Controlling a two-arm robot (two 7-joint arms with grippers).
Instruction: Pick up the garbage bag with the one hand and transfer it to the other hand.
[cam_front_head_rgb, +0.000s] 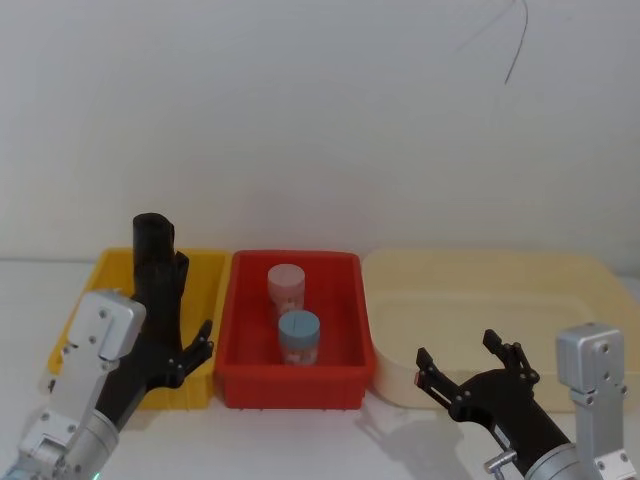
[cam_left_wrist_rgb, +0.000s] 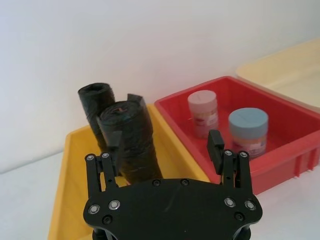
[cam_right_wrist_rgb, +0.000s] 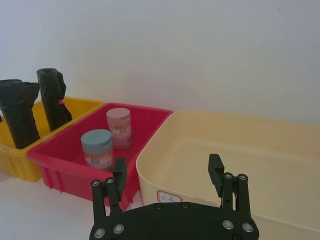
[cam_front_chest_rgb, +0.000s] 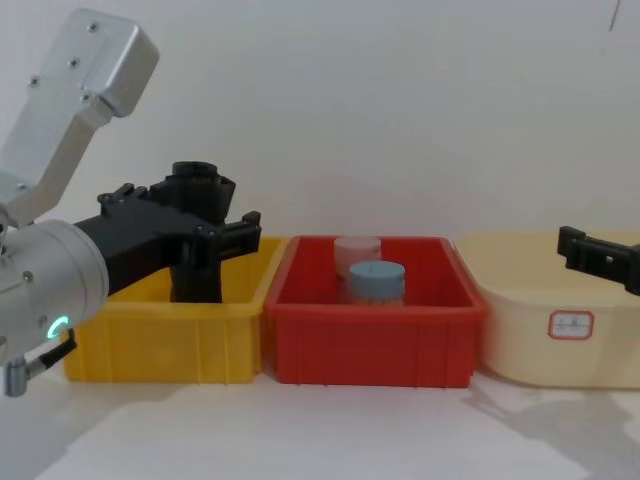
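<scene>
White wall (cam_front_head_rgb: 320, 120) backs a white counter (cam_front_chest_rgb: 330, 430), where a yellow bin (cam_front_chest_rgb: 160, 345) stands at one end of a row of three containers. The garbage bag (cam_front_chest_rgb: 197, 280) stands upright inside the yellow bin. Its long axis is vertical and its top end points straight up, rising well above the bin's rim. It is a matte black cylindrical roll of plastic film with a wider, uneven top end. A second black roll (cam_right_wrist_rgb: 52, 100) stands in the same bin, just beside it on the wall side.

The left gripper (cam_left_wrist_rgb: 164, 140) reaches forward over the yellow bin's near part from a bent silver-grey arm (cam_front_chest_rgb: 80, 80) with a green light, held roughly level with the bag's upper half. Its fingers (cam_left_wrist_rgb: 216, 147) are spread wide and grip nothing. In the chest view they fall on either side of the bag. In the left wrist view the bag lies close behind one finger, off the middle of the gap, and contact cannot be told.

The right gripper (cam_right_wrist_rgb: 167, 164) is held about level with the left one, well apart from the yellow bin, beyond the red bin (cam_front_chest_rgb: 370, 345) next to it and at the near wall of a cream tub (cam_right_wrist_rgb: 240, 150). Its fingers (cam_right_wrist_rgb: 216, 172) are spread wide too, holding nothing.
</scene>
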